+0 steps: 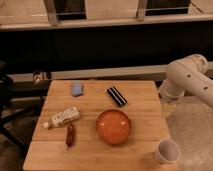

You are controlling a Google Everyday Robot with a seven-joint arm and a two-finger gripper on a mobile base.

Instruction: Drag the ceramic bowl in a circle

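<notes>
glossy orange ceramic bowl (113,126), round, shallow, on wooden table (142,102); end effector out of view, grip unknowable.

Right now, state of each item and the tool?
Bowl: upright, empty, nothing touching it.
Cup: upright, front right table corner.
Tube: on its side.
Black bar: flat.
Blue pad: flat.
Red stick: flat.
Tool: out of view; only the arm shows, right of the table.
</notes>
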